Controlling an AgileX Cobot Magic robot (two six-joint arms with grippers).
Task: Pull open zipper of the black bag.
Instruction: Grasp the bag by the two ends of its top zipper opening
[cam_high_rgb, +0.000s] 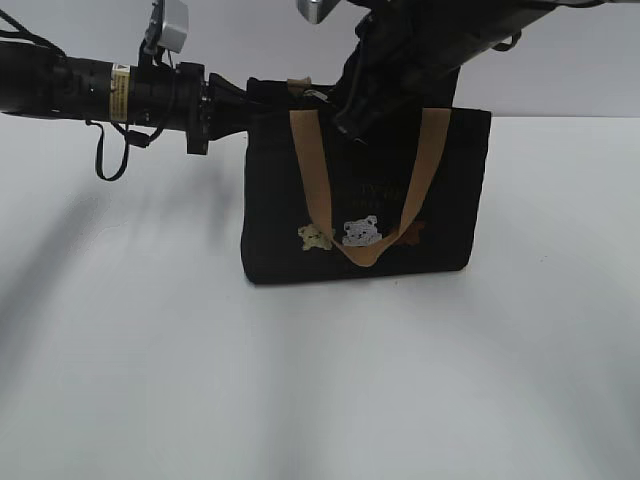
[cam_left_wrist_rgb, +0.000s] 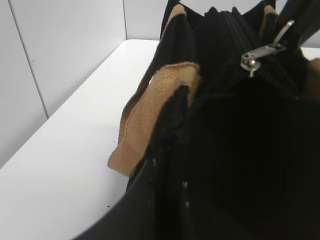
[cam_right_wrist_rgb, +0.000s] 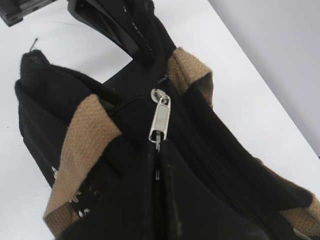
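Note:
The black bag (cam_high_rgb: 445, 190) stands upright on the white table, tan handles and bear patches facing the exterior view. My left gripper (cam_high_rgb: 232, 105) reaches in from the left and is shut on the fabric of the bag's top left corner; in the left wrist view (cam_left_wrist_rgb: 170, 175) its dark fingers clamp that edge. The zipper (cam_right_wrist_rgb: 160, 117), a small silvery pull tab, lies on the black zip line along the top, near the left handle. My right gripper (cam_right_wrist_rgb: 159, 150) comes down from above and is shut on the tab's free end. The tab also shows in the left wrist view (cam_left_wrist_rgb: 260, 54).
The white table (cam_high_rgb: 300, 380) spreads out in front of the bag and to both sides. White wall panels (cam_left_wrist_rgb: 65, 45) stand behind the table's far edge. A black cable loop (cam_high_rgb: 108, 160) hangs under the left arm.

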